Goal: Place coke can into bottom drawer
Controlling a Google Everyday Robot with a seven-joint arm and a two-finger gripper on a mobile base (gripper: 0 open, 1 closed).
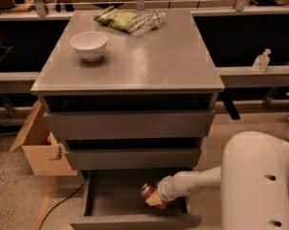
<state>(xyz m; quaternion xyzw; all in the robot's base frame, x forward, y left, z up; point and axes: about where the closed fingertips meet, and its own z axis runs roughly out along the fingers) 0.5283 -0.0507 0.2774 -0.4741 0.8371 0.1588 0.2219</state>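
Warm, dim indoor light, coming from above. Counter (pixel 135 66) top is brightest zone: soft pale sheen across middle, faint glare toward far edge by bottle (pixel 147 20). Bowl (pixel 89 44) lit white, short shadow at foot. Below counter, deep shadow bands over each closed drawer front. Open drawer (pixel 111 195) lowest under counter, murky inside; end effector (pixel 156 201) there, clamped on can (pixel 147 190), both in half-shade. Robot shell (pixel 259 176) right of counter nearly washed out. Black recesses behind counter.

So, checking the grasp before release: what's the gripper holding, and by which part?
The gripper, over the open bottom drawer, holds the can around its middle; the silver top sticks out left.
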